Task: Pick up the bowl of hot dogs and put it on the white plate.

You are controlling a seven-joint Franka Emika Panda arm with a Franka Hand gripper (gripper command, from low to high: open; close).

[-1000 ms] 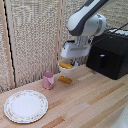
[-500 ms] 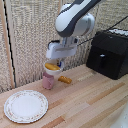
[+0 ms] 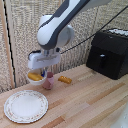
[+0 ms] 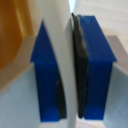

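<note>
The small white hot dog bowl (image 3: 35, 77) hangs in the air above the wooden table, with orange-yellow hot dogs (image 3: 34, 76) in it. My gripper (image 3: 41, 73) is shut on the bowl's rim. Bowl and gripper hover above the far edge of the white plate (image 3: 26, 106), just to the exterior view's left of a pink cup. In the wrist view the blue fingers (image 4: 92, 70) stand close together with the thin white bowl wall (image 4: 62, 30) pinched between them. An orange blur of hot dogs (image 4: 12, 30) shows beside them.
A pink cup (image 3: 48, 81) stands right beside the held bowl. A single loose hot dog (image 3: 64, 79) lies past it. A black box-like appliance (image 3: 109, 52) stands at the exterior view's right, with a cable running up behind the arm. A wicker screen backs the table.
The arm has carried the bowl toward the exterior view's left, from beyond the pink cup to the side nearer the plate, and it now hangs lower.
</note>
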